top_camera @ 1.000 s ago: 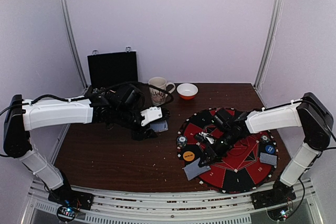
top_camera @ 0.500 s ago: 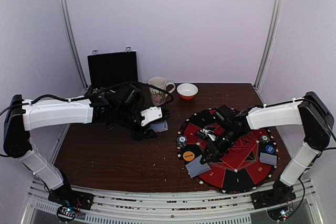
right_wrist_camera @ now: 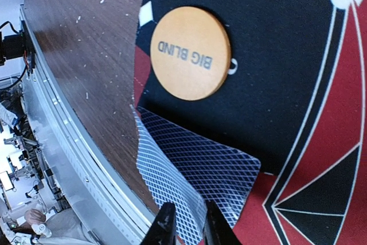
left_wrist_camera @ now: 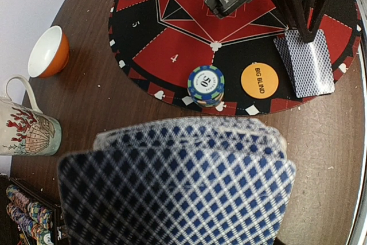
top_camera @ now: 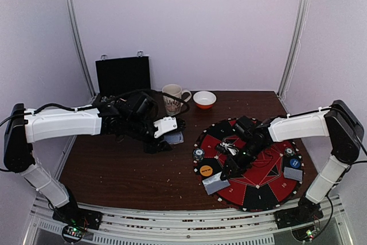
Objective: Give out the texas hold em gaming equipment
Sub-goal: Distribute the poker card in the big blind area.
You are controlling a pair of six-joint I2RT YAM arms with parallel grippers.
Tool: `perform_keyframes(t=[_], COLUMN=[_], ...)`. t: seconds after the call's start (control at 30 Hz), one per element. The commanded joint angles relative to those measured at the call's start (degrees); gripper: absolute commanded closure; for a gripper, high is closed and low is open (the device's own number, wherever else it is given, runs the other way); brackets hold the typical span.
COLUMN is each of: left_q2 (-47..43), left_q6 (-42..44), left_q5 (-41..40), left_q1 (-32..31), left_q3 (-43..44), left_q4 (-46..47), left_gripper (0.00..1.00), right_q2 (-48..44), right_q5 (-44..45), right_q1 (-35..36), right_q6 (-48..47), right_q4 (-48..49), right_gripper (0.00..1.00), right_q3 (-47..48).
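Judging the deal in hand, the right gripper (right_wrist_camera: 188,225), jaws barely parted over the dealt cards (right_wrist_camera: 200,170) beside the orange disc (right_wrist_camera: 190,53) at the mat's (right_wrist_camera: 321,159) lower-left rim (grip cannot be told), should lift straight up while the left gripper's (top_camera: 166,133) jaws clamp the deck (left_wrist_camera: 178,182).

Blue-and-white lattice-backed cards (left_wrist_camera: 172,182), an orange disc (left_wrist_camera: 259,80), a red-and-black mat (left_wrist_camera: 189,4), a dark brown table (left_wrist_camera: 86,101).

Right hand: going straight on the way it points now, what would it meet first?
The face-down card on the mat, right at the right hand's fingertips; contact is unclear.
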Motion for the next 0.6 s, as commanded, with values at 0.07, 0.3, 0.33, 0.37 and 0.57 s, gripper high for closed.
perform_keyframes(t=[0.07, 0.3, 0.33, 0.37, 0.57], left_q2=[0.2, 0.3, 0.2, 0.3, 0.3], left_q6=[0.0, 0.0, 0.0, 0.0, 0.0], left_q5=[0.7, 1.0, 1.0, 1.0, 1.3], left_q1=[0.1, 0.1, 0.1, 0.1, 0.1], left_q3=[0.1, 0.1, 0.1, 0.1, 0.3], left_q4=[2.2, 2.2, 2.2, 2.2, 2.1], left_gripper=[0.49, 0.49, 0.49, 0.49, 0.49], right_q2=[-1.4, -5.2, -5.9, -6.6, -9.5], right_q5=[7.0, 12.1, 11.8, 10.9, 3.7], right_q1=[-0.3, -0.3, -0.3, -0.3, -0.3], right_q6=[-0.7, 0.0, 0.6, 1.9, 21.4], right_q4=[-4.9, -6.2, -5.5, -4.0, 29.0], right_gripper=[0.75, 0.63, 0.60, 0.58, 0.26], right_q3=[1.0, 3.8, 5.1, 6.4, 6.1])
